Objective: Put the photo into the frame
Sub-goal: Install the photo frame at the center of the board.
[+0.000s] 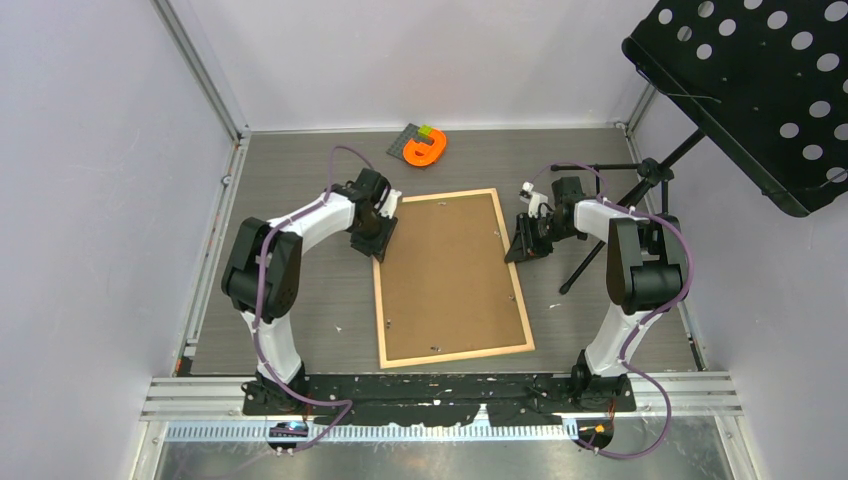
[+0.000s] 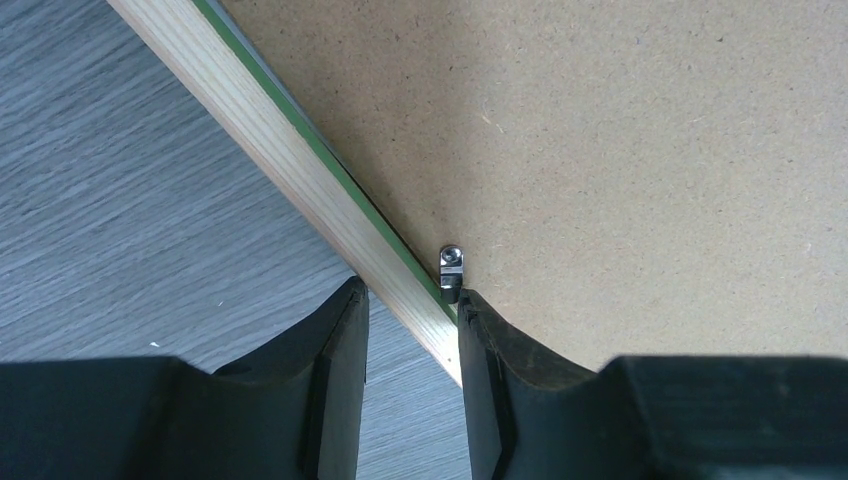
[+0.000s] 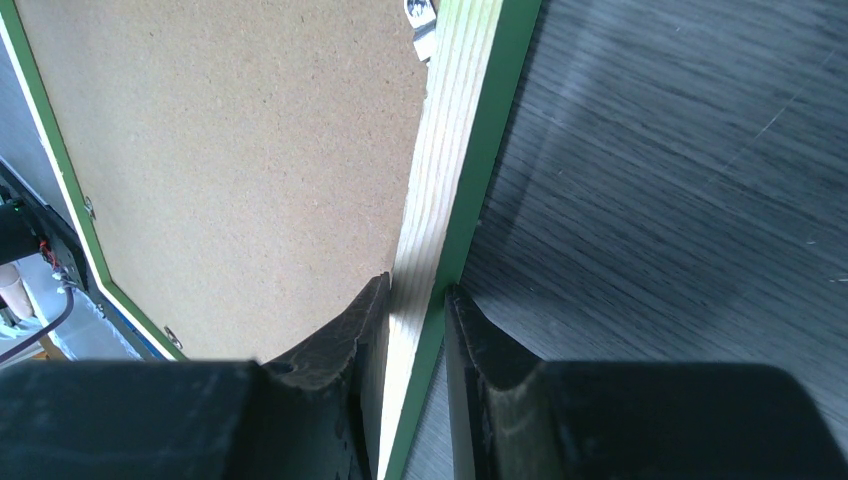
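Cam setup: one overhead, two close-ups
Top looks down from the near side at the whole table (image 1: 290, 180); wrist cams hug the left and right rails of the frame (image 1: 457, 354), shared with overhead.

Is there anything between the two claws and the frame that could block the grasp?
Nothing visible does. The left claw already sits astride the left rail of the frame, just beside a small metal clip. The right claw sits astride the right rail.

The frame (image 1: 456, 355) lies on the bench (image 1: 300, 200), a backing board (image 1: 450, 275) inside it. The left claw (image 1: 372, 243) straddles its left rail, the right claw (image 1: 520, 250) its right rail.
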Action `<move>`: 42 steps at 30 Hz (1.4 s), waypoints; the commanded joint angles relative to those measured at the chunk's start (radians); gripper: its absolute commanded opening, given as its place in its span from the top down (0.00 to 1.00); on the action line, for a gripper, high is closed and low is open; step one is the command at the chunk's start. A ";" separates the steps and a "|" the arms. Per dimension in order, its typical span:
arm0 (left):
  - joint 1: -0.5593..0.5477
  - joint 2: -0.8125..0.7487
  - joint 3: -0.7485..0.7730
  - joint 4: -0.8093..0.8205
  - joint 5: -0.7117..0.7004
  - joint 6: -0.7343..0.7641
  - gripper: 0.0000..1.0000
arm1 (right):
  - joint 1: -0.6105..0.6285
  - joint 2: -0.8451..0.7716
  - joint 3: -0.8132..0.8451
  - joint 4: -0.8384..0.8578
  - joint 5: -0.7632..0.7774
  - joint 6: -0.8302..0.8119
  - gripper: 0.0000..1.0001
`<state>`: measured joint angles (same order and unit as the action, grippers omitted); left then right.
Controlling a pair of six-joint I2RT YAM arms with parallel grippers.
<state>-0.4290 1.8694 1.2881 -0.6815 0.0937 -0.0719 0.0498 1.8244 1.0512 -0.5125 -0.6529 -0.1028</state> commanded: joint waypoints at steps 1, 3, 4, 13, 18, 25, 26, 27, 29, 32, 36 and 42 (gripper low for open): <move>0.004 0.009 0.006 0.026 -0.004 -0.011 0.64 | 0.010 0.023 0.006 -0.006 -0.040 -0.006 0.94; 0.004 0.015 0.006 0.031 -0.009 -0.012 0.64 | 0.009 0.023 0.006 -0.006 -0.040 -0.006 0.94; 0.004 0.017 0.009 0.031 -0.009 -0.015 0.64 | 0.010 0.023 0.006 -0.005 -0.040 -0.006 0.94; 0.004 0.022 0.015 0.034 -0.024 -0.023 0.67 | 0.009 0.022 0.006 -0.006 -0.042 -0.006 0.94; 0.004 0.029 0.020 0.036 -0.029 -0.029 0.76 | 0.008 0.023 0.006 -0.007 -0.045 -0.006 0.94; 0.001 0.032 0.007 0.062 -0.025 -0.047 0.91 | 0.005 0.024 0.005 -0.005 -0.048 -0.006 0.94; 0.001 0.031 -0.001 0.071 -0.022 -0.050 0.94 | 0.005 0.024 0.004 -0.006 -0.048 -0.006 0.94; 0.000 0.029 -0.010 0.080 -0.019 -0.053 0.97 | 0.005 0.025 0.004 -0.006 -0.048 -0.006 0.94; -0.002 0.023 -0.030 0.103 -0.019 -0.057 1.00 | 0.005 0.024 0.005 -0.006 -0.048 -0.006 0.94; -0.005 0.018 -0.063 0.141 -0.028 -0.065 1.00 | 0.005 0.024 0.004 -0.005 -0.048 -0.006 0.94; -0.010 0.002 -0.084 0.158 -0.063 -0.077 1.00 | 0.005 0.024 0.005 -0.006 -0.049 -0.006 0.94; -0.014 -0.013 -0.130 0.163 -0.084 -0.121 1.00 | 0.004 0.025 0.006 -0.006 -0.049 -0.005 0.94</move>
<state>-0.4351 1.8351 1.2106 -0.5941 0.0582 -0.1719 0.0460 1.8267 1.0512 -0.5125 -0.6605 -0.1028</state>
